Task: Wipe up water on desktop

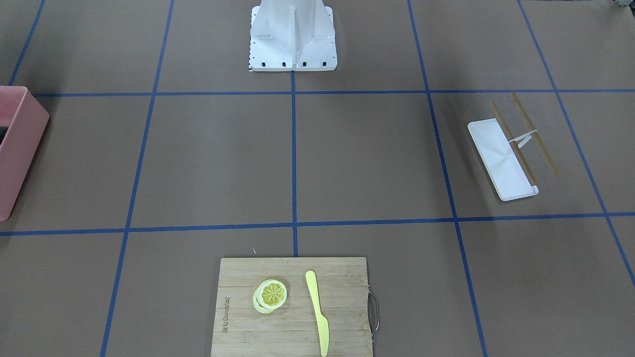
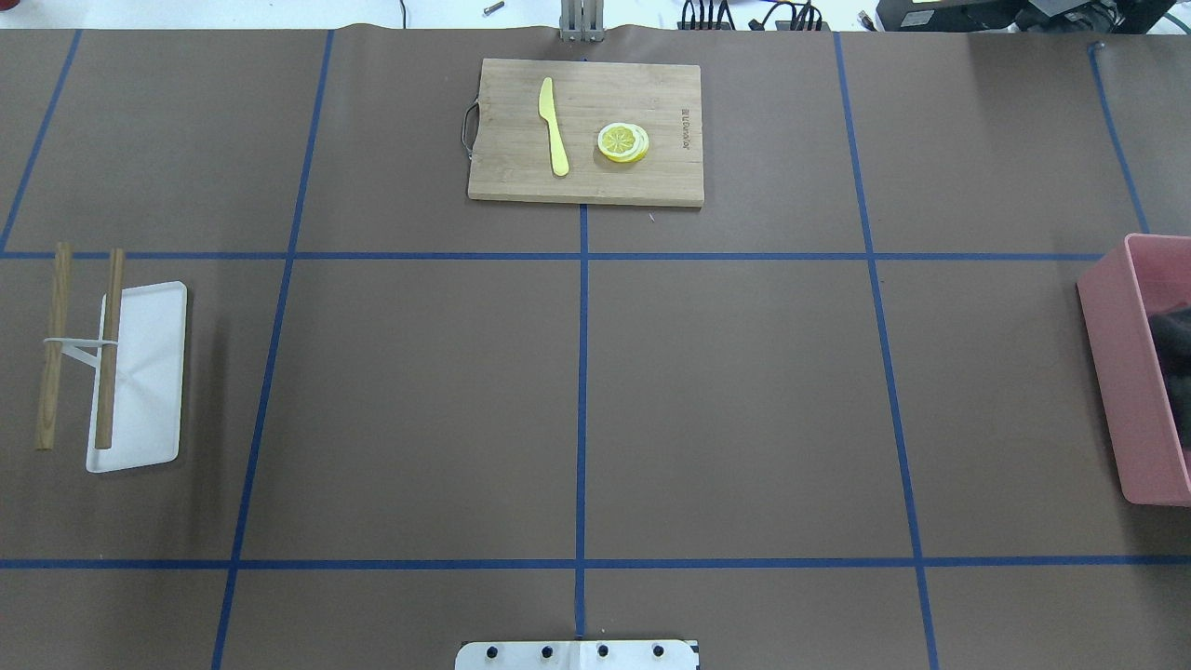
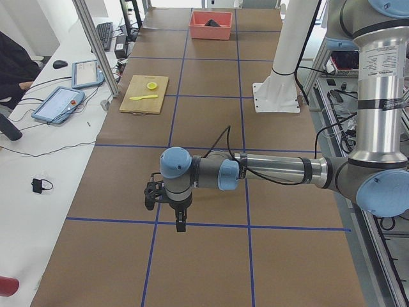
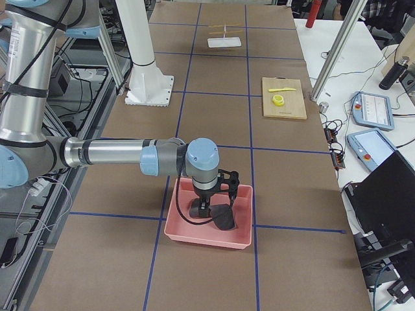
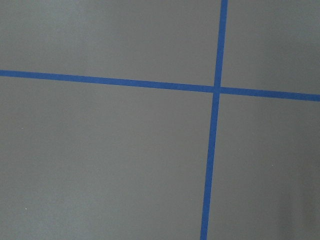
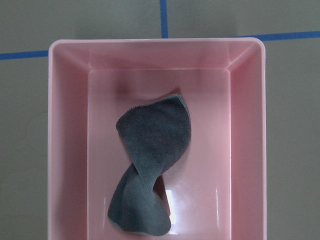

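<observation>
The brown desktop (image 2: 419,400) with its grid of blue tape lines fills the overhead view; I see no water on it. A crumpled dark grey cloth (image 6: 152,165) lies in a pink bin (image 6: 70,140) at the table's right end (image 2: 1130,391). My right gripper (image 4: 202,208) hangs over the bin just above the cloth, and I cannot tell if it is open or shut. My left gripper (image 3: 181,225) points down above a tape crossing near the table's left end, and I cannot tell its state either. Neither wrist view shows fingers.
A bamboo cutting board (image 2: 651,177) with a yellow knife (image 2: 553,126) and lemon slices (image 2: 622,142) lies at the far middle. A white tray (image 2: 149,372) with a two-bar wooden rack (image 2: 110,344) stands at the left. The robot's white base (image 1: 292,39) stands at the near edge.
</observation>
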Motion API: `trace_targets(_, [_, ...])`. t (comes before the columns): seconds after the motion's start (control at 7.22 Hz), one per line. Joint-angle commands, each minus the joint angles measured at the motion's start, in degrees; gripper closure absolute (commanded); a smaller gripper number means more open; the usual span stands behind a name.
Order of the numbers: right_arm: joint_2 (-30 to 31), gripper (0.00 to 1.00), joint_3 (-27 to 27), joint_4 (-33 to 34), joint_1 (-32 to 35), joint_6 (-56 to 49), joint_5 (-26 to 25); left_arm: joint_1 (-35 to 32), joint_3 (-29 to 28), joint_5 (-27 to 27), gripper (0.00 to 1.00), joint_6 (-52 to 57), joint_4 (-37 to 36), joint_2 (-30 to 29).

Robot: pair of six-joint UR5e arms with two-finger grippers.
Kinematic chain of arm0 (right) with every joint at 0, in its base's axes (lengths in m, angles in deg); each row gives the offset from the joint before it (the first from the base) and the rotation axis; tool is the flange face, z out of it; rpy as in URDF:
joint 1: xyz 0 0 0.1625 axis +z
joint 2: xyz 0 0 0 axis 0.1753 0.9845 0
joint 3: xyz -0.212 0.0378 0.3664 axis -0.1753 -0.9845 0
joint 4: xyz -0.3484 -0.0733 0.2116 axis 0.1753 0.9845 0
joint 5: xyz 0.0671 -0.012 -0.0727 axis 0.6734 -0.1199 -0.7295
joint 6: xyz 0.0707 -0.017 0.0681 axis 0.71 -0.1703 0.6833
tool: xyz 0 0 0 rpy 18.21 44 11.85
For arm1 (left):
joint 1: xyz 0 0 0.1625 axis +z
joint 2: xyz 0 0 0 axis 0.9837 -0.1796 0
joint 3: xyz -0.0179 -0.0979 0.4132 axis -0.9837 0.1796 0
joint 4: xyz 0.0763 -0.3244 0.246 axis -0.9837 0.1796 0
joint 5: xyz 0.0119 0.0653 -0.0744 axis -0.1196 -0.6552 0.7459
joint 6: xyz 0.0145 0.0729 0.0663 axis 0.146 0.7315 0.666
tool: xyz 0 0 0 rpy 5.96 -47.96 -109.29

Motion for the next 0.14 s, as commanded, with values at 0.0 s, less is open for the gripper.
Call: trace_targets(0.0, [-0.03,0.00,-0.04,-0.01,0.00,0.00,0.00,0.03,-0.13,0.00,0.01,0.00,0.03,0.02])
